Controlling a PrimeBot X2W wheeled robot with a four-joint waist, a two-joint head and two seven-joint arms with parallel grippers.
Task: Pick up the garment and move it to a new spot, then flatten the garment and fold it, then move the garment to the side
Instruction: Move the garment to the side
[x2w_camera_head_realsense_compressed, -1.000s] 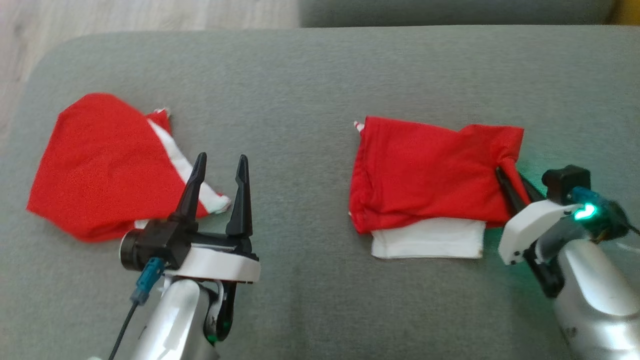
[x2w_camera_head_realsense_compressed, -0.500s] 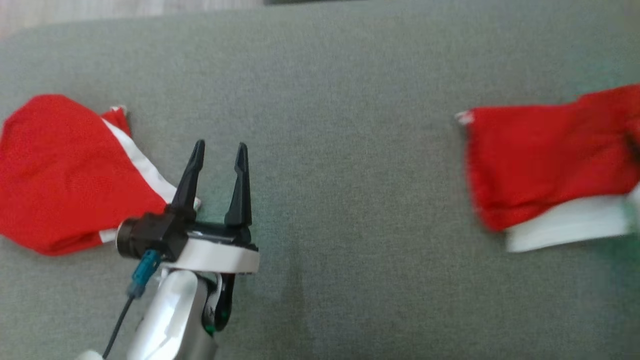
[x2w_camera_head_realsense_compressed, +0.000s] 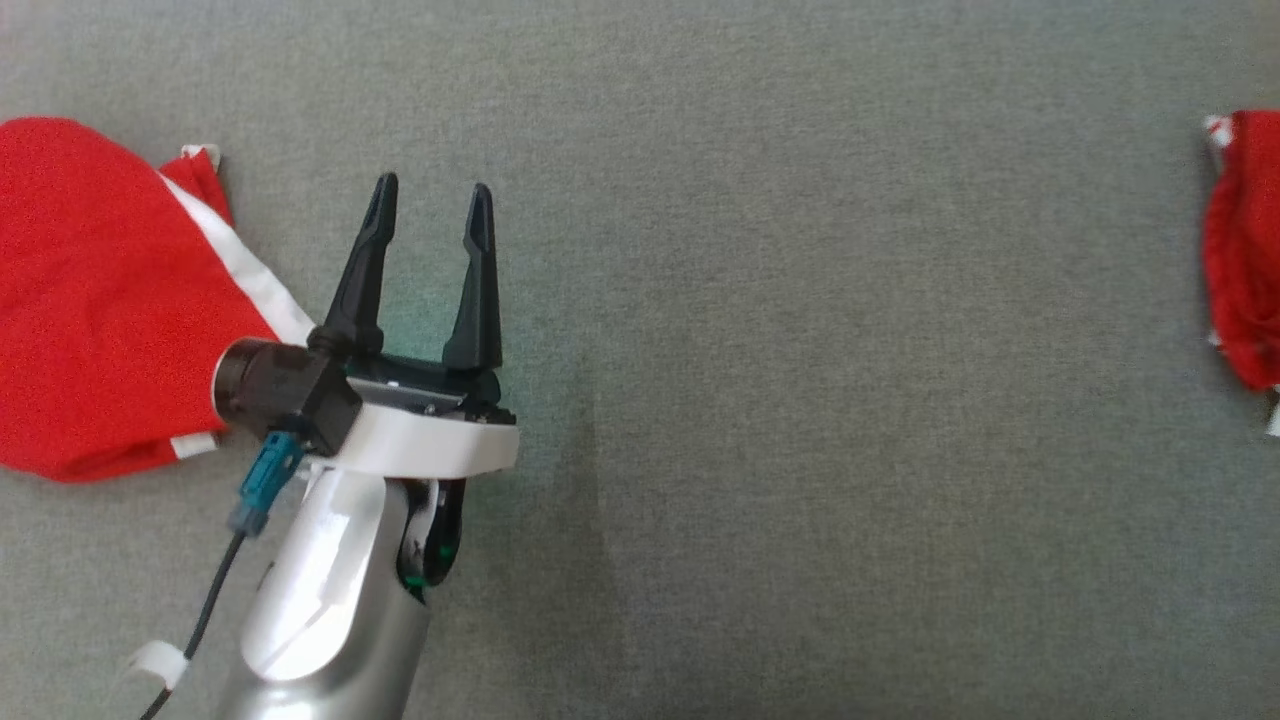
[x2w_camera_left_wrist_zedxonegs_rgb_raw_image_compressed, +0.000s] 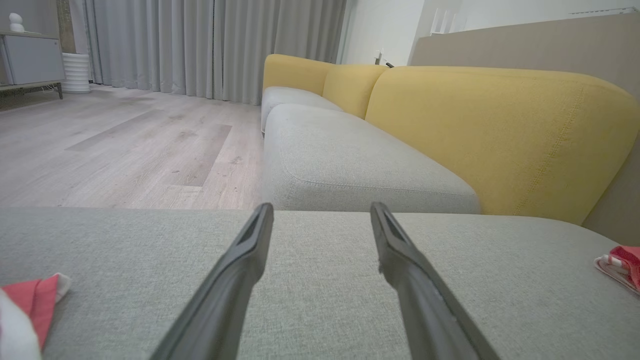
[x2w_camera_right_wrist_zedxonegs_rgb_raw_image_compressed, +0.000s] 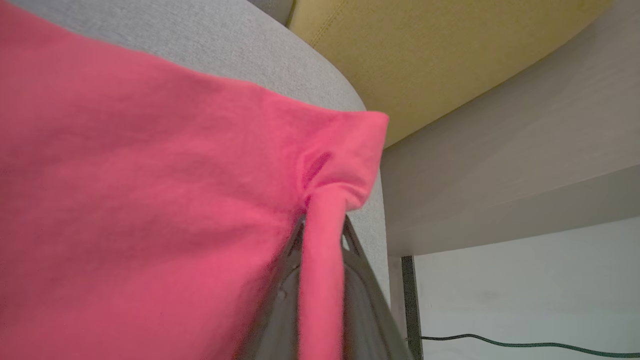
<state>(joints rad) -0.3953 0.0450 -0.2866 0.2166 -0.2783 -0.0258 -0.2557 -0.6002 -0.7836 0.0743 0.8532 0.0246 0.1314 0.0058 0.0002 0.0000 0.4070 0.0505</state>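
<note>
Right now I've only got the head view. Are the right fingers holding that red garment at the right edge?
Observer: Yes. The right wrist view shows the right fingers shut on a pinched fold of the garment.
Operator: What's beyond this cushion?
Observer: The left wrist view shows the next cushion, grey too, with a yellow backrest.
Operator: Anything near the right arm?
Observer: In the right wrist view a dark cable runs across a pale surface past the cushion's edge.
</note>
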